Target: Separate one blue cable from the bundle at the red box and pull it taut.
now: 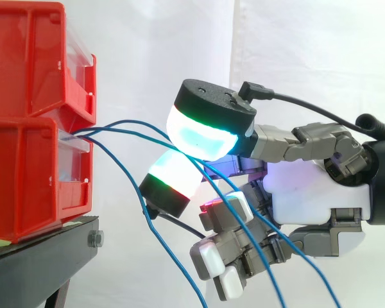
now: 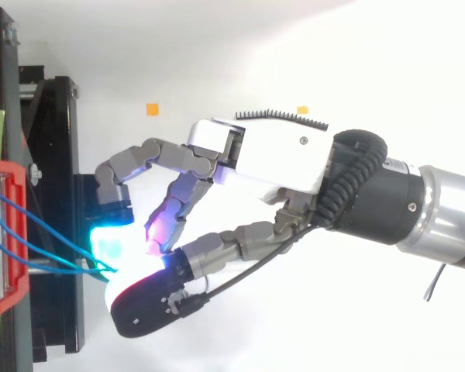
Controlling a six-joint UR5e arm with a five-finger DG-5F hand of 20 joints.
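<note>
A: Since the upper pad [image 1: 205, 131] covers the contact in the side view, what's hidden?
B: The exact grip point. The top view helps: two glowing pads pressed together on the blue cables [image 1: 129, 122], a little way off the lower red bin [image 1: 25, 183]. Can't tell how many strands sit between them. Cable ends are hidden inside the bin, and the far ends are cut off at the bottom edge.
A: And the rest of the hand [image 1: 308, 192]?
B: Other fingers are curled below the palm, with cables running across them in the side view. The arm [image 2: 442, 209] is cut off at the right.
A: Counts?
B: Two red bins [image 1: 25, 58], stacked on one black stand [image 1: 45, 256]. Three blue strands in the top view, apart at the bin and converging at the pads. In the side view one strand drops steeply past the lower pad. Two orange squares [image 2: 153, 109] on the white surface.
</note>
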